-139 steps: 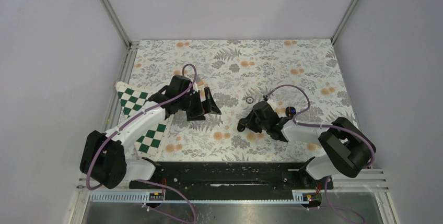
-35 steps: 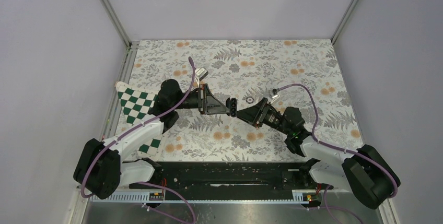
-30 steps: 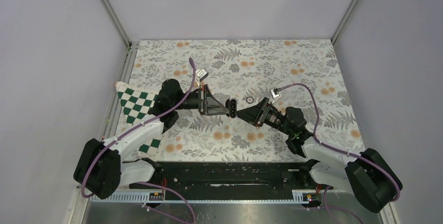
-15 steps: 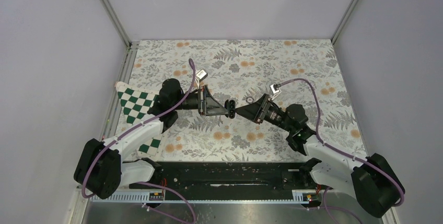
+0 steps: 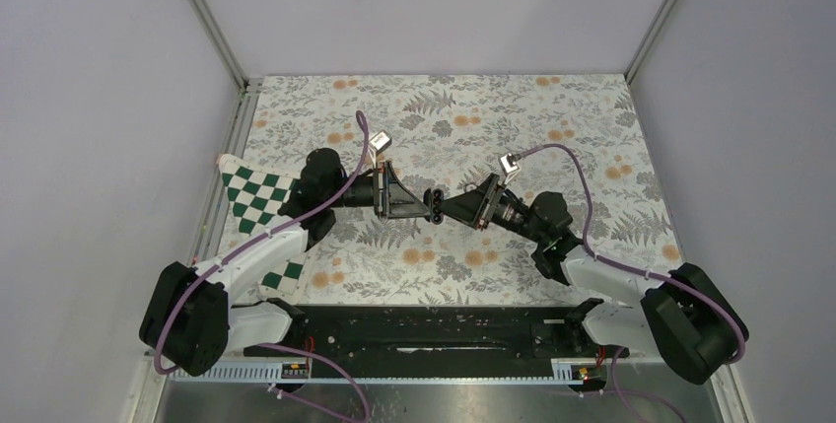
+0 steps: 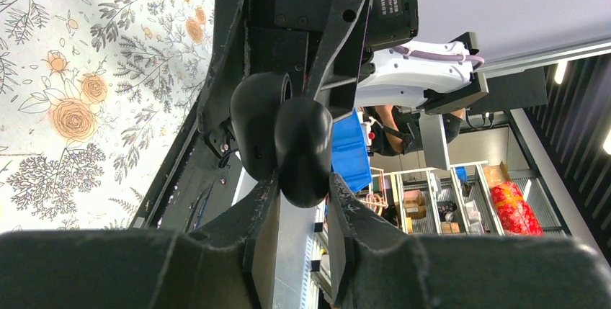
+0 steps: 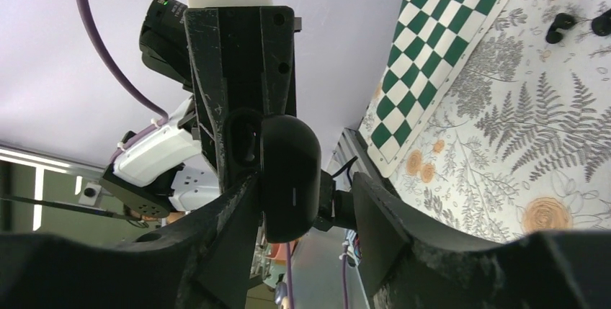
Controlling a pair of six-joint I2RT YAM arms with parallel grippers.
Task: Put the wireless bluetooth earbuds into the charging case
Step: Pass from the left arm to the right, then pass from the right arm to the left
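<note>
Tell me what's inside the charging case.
The case, gripped by the left claw, shows dark hollows that look empty. Both earbuds lie outside on the table.

Left gripper [image 5: 431,204], right gripper [image 5: 445,209] tip-to-tip

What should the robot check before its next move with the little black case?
1. Is the left claw shut on the charging case? Ok.
2. Is the right claw open, with a finger on each side of the case? Ok.
3. Is the case held up off the table? Ok.
4. Is the case lid open wide enough? Cannot tell.
5. Are the earbuds inside the case? Not ok, both lie on the table near the checkered mat.
</note>
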